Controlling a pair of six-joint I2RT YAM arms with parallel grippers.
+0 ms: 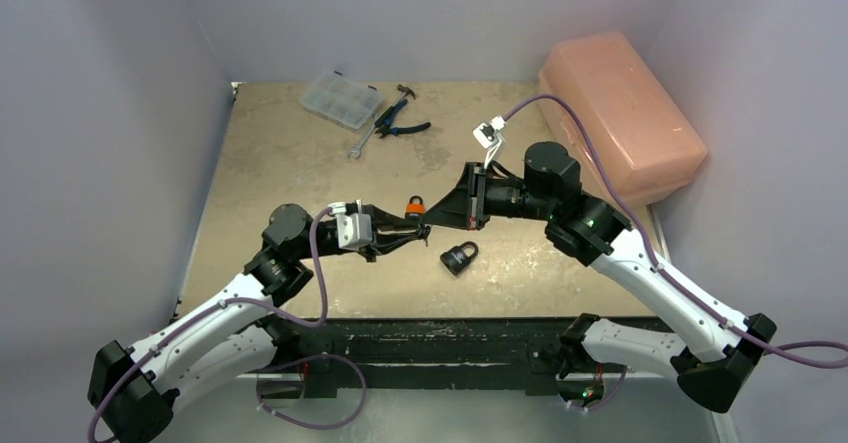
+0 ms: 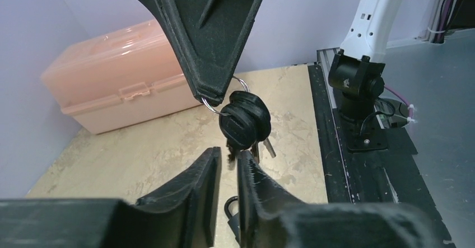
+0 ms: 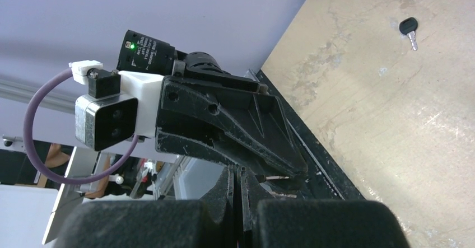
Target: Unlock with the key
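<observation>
My right gripper [image 1: 433, 225] hangs above the table's middle, shut on a metal key ring [image 2: 208, 103]. A bunch of black-headed keys [image 2: 245, 120] dangles from that ring. My left gripper [image 2: 228, 154] sits just below the bunch, jaws a narrow gap apart. One key's blade [image 2: 230, 159] hangs between its fingertips. In the top view the left gripper [image 1: 419, 232] meets the right one tip to tip. A black padlock [image 1: 458, 258] lies on the table under them, partly hidden behind my left fingers [image 2: 255, 181]. An orange padlock [image 1: 414, 205] rests just behind the grippers.
A pink plastic box [image 1: 620, 113] fills the back right corner. A clear parts organiser [image 1: 341, 99], pliers [image 1: 400, 120] and a wrench [image 1: 360, 144] lie at the back. A single loose key [image 3: 409, 27] lies on the tabletop. A black rail [image 1: 450, 335] edges the table's front.
</observation>
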